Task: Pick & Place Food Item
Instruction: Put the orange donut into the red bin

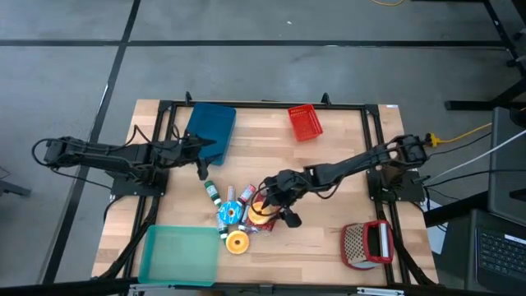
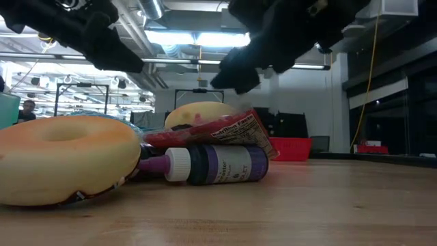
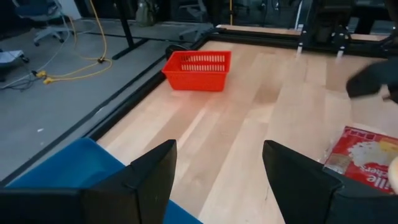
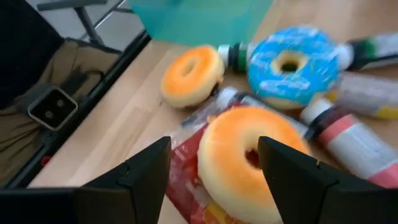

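Table (image 1: 329,238) of pale wood takes up the lower middle of the high view, with a dark frame around it and both arms reaching in from the sides. Toward its near left corner lies a teal tray (image 1: 178,255), and at the far edge a blue bin (image 1: 210,125) with a red basket (image 1: 304,122) farther right; a red-handled grater (image 1: 367,244) lies at the near right. The left gripper (image 1: 202,171) hangs just beside the blue bin, fingers apart with nothing between them, well apart from the food. The right gripper (image 1: 279,210) hovers over the heap of food in the middle, its fingers (image 4: 146,177) spread wide and empty, straddling an orange donut (image 4: 245,155) that lies on a red packet (image 4: 186,171) directly below. Just beside it lie a blue donut (image 4: 289,57) and a smaller yellow donut (image 4: 191,73), which sits nearest the teal tray. Several small bottles (image 1: 212,192) lie among the donuts; one with a violet label (image 2: 218,164) rests on its side under the red packet in the low view.
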`<act>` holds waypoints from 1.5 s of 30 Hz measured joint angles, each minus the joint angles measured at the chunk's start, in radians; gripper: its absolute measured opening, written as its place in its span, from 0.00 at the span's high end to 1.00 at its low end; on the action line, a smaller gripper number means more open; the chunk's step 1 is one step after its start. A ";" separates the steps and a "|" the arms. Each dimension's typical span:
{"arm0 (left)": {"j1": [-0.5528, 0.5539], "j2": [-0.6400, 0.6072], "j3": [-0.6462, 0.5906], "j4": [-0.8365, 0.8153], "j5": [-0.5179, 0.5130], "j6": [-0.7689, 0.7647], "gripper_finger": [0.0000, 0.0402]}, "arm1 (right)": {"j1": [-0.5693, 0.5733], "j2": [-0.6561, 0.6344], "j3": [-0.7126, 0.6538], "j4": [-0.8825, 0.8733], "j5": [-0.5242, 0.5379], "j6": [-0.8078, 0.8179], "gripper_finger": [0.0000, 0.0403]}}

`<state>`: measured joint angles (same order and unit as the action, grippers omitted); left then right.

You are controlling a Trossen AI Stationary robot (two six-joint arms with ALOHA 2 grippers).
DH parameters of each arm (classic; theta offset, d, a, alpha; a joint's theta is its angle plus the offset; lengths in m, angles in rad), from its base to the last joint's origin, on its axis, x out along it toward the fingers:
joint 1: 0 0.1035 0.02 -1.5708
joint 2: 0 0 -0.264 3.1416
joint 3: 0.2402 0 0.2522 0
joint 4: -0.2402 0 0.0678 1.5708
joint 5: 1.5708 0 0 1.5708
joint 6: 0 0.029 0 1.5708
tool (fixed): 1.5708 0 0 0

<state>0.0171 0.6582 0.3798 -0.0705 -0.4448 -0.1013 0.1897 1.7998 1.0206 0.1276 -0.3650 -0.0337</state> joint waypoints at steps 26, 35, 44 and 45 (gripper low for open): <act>0.033 0.003 0.000 0.012 0.081 0.010 0.42 | -0.024 0.136 0.117 -0.113 -0.048 -0.015 0.39; 0.033 0.003 0.000 0.013 0.081 0.010 0.42 | -0.027 0.136 0.117 -0.115 -0.036 -0.016 0.56; 0.033 0.003 0.000 0.018 0.076 0.010 0.42 | -0.034 0.136 0.117 -0.124 -0.036 -0.025 0.97; 0.033 0.003 0.000 0.023 0.073 0.010 0.42 | -0.034 0.136 0.117 -0.120 -0.035 -0.027 0.97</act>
<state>0.0498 0.6613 0.3798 -0.0470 -0.3715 -0.0914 0.1555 1.9354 1.1375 0.0074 -0.4004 -0.0603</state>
